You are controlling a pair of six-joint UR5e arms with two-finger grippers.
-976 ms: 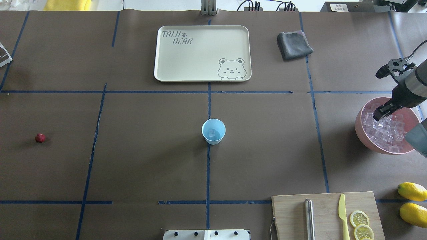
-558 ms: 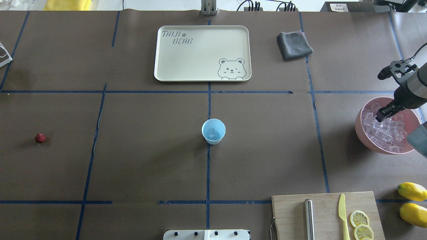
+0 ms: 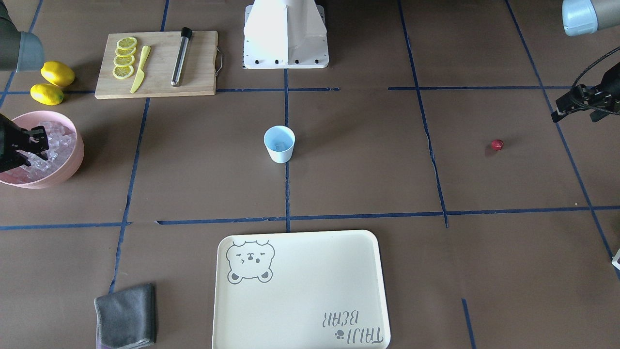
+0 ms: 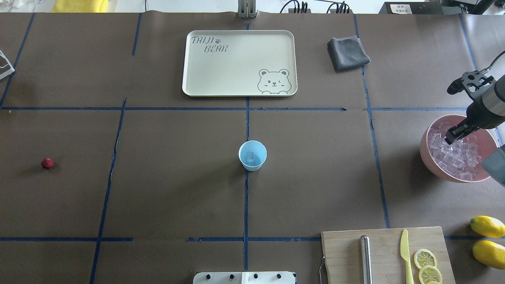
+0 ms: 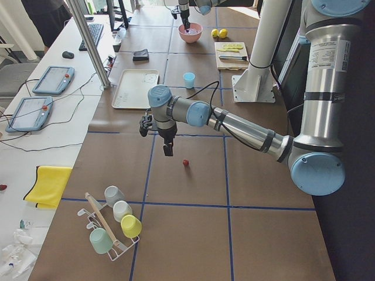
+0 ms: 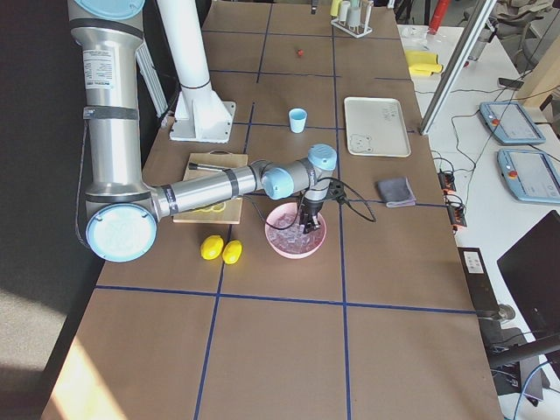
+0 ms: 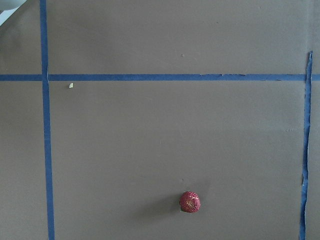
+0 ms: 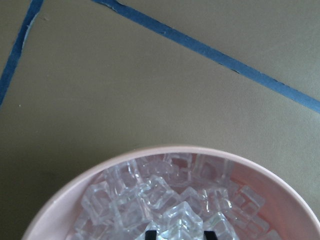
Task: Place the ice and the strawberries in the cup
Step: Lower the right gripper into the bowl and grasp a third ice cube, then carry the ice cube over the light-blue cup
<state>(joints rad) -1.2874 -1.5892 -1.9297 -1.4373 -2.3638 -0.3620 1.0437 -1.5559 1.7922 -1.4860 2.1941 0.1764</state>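
Note:
The light-blue cup stands at the table's middle with one ice cube inside. The ice fills the pink bowl at the right edge. My right gripper is down in the bowl. In the right wrist view its jaws stand apart on either side of one cube. The strawberry lies alone at the far left and shows in the left wrist view. My left gripper hangs above the table near it; it is wide open.
A cream tray and a grey cloth lie at the back. A cutting board with a knife, a metal rod and lemon slices is at the front right, with two lemons beside it. A cup rack stands past the strawberry.
My right gripper has shifted slightly to the right over the bowl and then held still. The cup, the strawberry and everything else have stayed put.

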